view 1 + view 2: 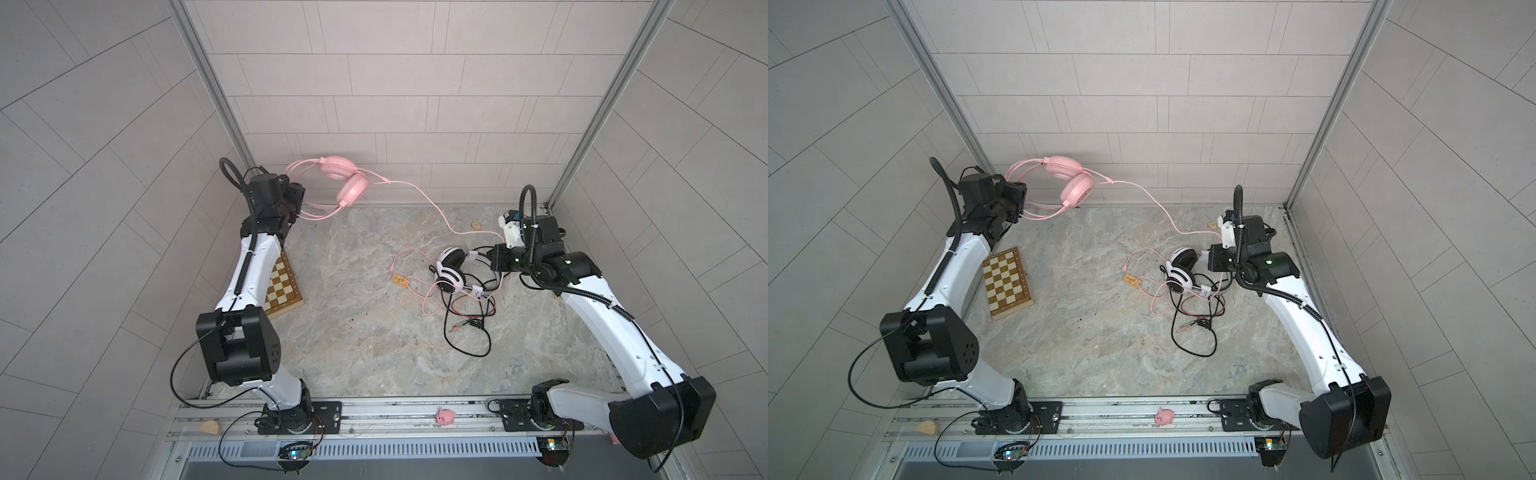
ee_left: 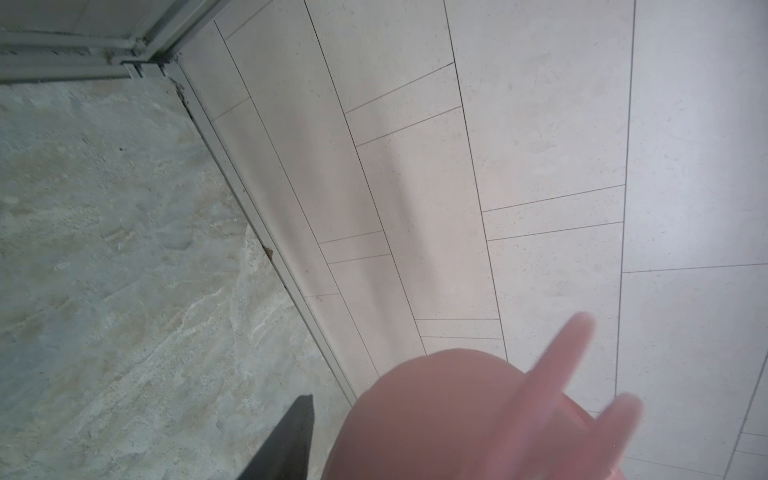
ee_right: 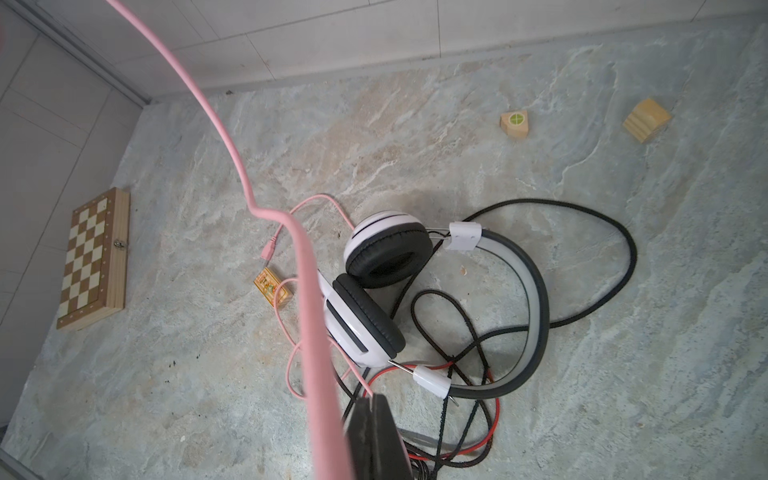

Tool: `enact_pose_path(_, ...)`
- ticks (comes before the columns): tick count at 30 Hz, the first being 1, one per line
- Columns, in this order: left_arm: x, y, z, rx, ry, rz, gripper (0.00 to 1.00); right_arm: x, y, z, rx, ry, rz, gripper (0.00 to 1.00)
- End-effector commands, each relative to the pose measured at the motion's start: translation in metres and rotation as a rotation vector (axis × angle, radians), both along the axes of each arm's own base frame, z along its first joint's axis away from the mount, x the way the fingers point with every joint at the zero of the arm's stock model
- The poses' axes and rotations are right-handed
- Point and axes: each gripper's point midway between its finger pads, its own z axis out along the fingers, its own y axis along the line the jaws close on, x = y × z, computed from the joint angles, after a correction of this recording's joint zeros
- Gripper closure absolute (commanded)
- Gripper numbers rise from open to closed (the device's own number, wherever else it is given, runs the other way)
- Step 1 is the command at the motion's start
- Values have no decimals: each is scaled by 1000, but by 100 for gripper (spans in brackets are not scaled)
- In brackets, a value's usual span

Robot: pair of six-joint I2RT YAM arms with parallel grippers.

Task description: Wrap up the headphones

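The pink headphones [image 1: 345,179] hang in the air near the back wall, held at the headband by my left gripper [image 1: 300,202]. In the left wrist view a blurred pink ear cup [image 2: 436,415] fills the space beside one black finger [image 2: 289,436]. Their pink cable [image 1: 432,208] runs down across the table to my right gripper [image 3: 371,397], whose jaws are shut on it. The white-and-black headphones [image 1: 451,266] lie on the table just below that gripper, ear cups [image 3: 376,286] together, with their black cable [image 3: 602,266] in loose loops.
A folded wooden chessboard [image 1: 284,286] lies by the left arm. A small yellow box [image 3: 273,288] sits among the pink cable's loops. Two wooden blocks [image 3: 515,124] [image 3: 647,119] rest near the back wall. A pink pig toy [image 1: 444,417] sits on the front rail.
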Motion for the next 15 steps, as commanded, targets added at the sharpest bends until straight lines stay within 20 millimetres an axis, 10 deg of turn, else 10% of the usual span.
enact_pose_path(1,-5,-6,67,-113,-178,-3,100,-1,24,-9,-77,4,83,100)
enact_pose_path(11,-17,21,98,-139,-238,218,100,-21,104,-63,-213,152,338,100)
enact_pose_path(15,-16,8,108,-125,-253,277,100,-42,155,-45,-134,189,455,100)
